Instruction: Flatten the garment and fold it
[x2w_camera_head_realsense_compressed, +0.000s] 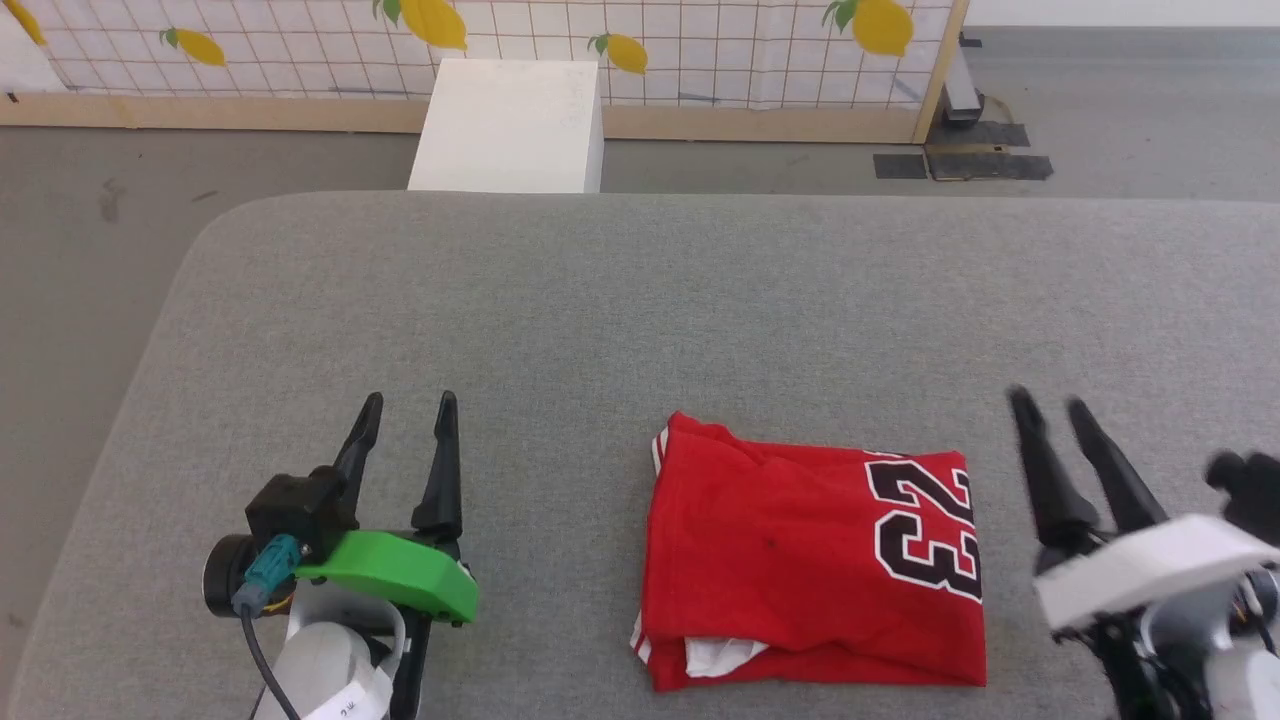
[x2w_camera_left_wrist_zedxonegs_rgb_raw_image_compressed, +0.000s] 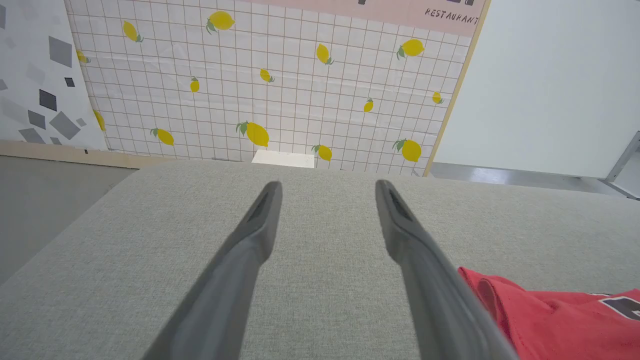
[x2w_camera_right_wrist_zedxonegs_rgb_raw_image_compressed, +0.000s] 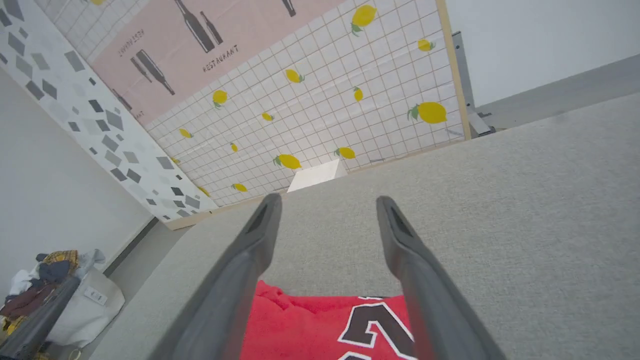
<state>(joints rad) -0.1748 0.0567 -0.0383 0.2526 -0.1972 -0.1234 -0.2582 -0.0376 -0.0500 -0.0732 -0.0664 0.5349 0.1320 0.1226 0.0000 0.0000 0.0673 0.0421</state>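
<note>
Left gripper (x2w_camera_head_realsense_compressed: 410, 400): lower left of frame, long dark fingers parted, holding nothing. Right gripper (x2w_camera_head_realsense_compressed: 1046, 400): lower right, likewise spread and empty. Both stand clear of the cloth, probably because folding looks done. Garment (x2w_camera_head_realsense_compressed: 810, 560): lower centre between them, soft red fabric in a rough rectangle, white lining peeping out below, black numerals. Table (x2w_camera_head_realsense_compressed: 600, 300): grey woven cover, rounded corner.

Left gripper (x2w_camera_head_realsense_compressed: 410, 400): long black tapered fingers (x2w_camera_head_realsense_compressed: 440, 470), bright green cover (x2w_camera_head_realsense_compressed: 400, 575), teal plug (x2w_camera_head_realsense_compressed: 268, 565) with black cable (x2w_camera_head_realsense_compressed: 262, 650), pale forearm (x2w_camera_head_realsense_compressed: 320, 665); right gripper (x2w_camera_head_realsense_compressed: 1046, 400): same black fingers, white cover (x2w_camera_head_realsense_compressed: 1150, 565).
</note>
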